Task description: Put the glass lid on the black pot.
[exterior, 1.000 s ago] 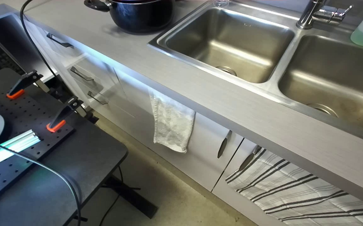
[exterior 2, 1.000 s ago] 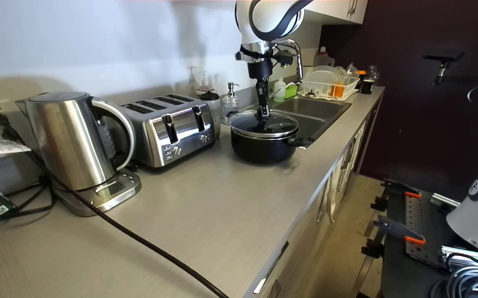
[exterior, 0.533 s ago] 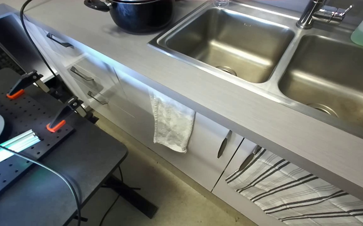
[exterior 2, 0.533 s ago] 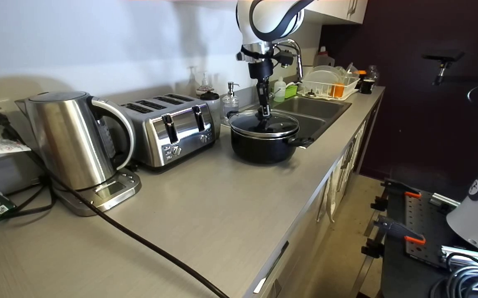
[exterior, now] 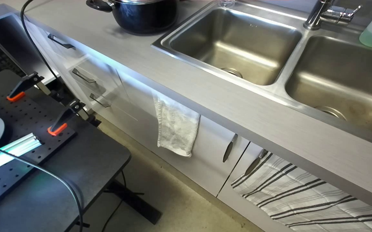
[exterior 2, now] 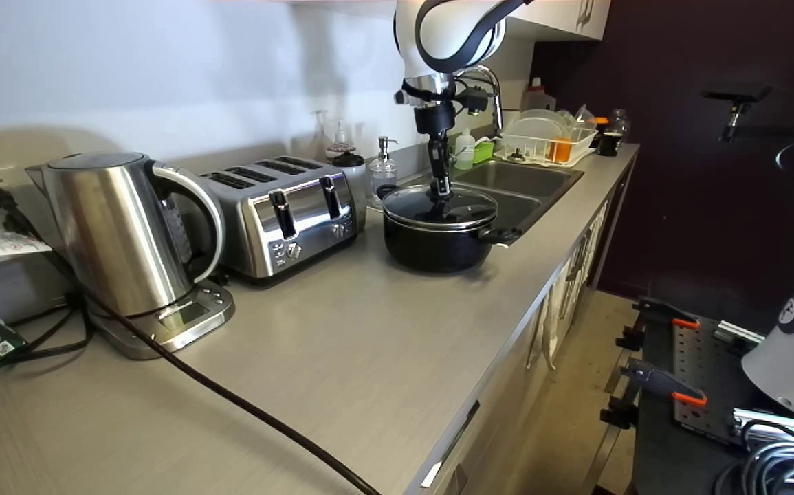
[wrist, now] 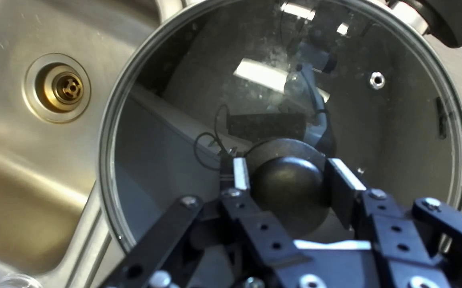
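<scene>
The glass lid lies level over the black pot in an exterior view, its silvery rim at the pot's rim; I cannot tell whether a thin gap remains. The lid fills most of the wrist view, hiding the pot's opening. My gripper points straight down at the lid's centre. In the wrist view the gripper has its pads against both sides of the dark round knob. In an exterior view only the pot's side and a strip of lid rim show.
The steel sink is right beside the pot. A toaster, a soap dispenser and a kettle stand along the wall. The faucet and a dish rack are farther along. A black cord crosses the counter.
The gripper and lid have come down slightly together and shifted a little to the right in an exterior view. More of the lid's rim now shows above the pot. The pot has not moved.
</scene>
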